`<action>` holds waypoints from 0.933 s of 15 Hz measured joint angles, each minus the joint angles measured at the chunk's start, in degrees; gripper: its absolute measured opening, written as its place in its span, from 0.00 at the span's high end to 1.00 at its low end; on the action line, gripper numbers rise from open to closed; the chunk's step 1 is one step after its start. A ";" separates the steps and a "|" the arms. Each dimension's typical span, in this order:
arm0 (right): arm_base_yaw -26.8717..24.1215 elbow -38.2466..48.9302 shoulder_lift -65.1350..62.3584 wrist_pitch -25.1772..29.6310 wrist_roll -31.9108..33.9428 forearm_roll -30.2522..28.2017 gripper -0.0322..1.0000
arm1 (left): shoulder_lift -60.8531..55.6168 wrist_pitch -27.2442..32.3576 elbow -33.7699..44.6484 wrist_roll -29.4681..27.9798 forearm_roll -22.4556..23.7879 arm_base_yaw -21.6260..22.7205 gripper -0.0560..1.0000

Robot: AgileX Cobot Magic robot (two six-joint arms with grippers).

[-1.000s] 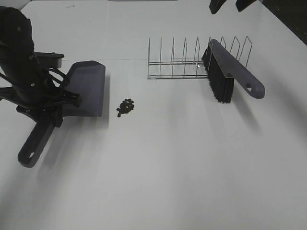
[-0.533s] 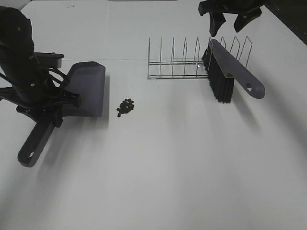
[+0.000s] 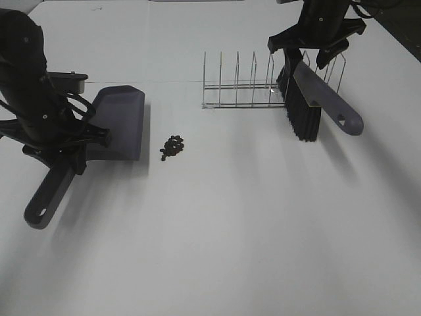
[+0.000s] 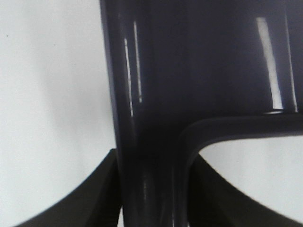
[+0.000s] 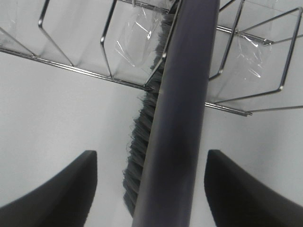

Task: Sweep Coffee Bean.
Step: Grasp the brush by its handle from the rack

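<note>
Dustpan: the grey dustpan [image 3: 122, 122] lies at the left of the high view on the white table [image 3: 230, 230]. Its open lip faces right and its handle runs toward the lower left.
Coffee bean: the coffee bean [image 3: 172, 146] is a small dark cluster on the table, left of centre. It lies just right of the dustpan's lip, apart from it and outside the pan.
Wire rack: the wire rack [image 3: 237, 89] stands at upper middle. The brush [image 3: 322, 99] leans tilted in a slot near its right end, with the bristles down and the handle pointing lower right.
Left gripper: the left gripper [image 3: 71, 157] is clamped tight on the dustpan's handle, just behind the pan.
Right gripper: the right gripper [image 3: 306, 60] is at upper right over the rack. Its jaws stand apart astride the brush's back, with a gap showing on each side.
</note>
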 joint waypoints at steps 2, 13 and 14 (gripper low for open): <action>0.00 0.00 1.38 -1.20 0.46 -0.17 0.41 | 0.00 0.00 0.00 0.00 -0.06 0.00 0.61; -4.01 0.00 6.65 -5.61 0.80 1.66 0.44 | 0.00 0.00 0.00 0.00 -0.11 0.00 0.61; -4.01 0.00 6.65 -6.13 0.46 2.18 0.45 | 0.00 0.00 0.00 0.00 -0.11 0.00 0.61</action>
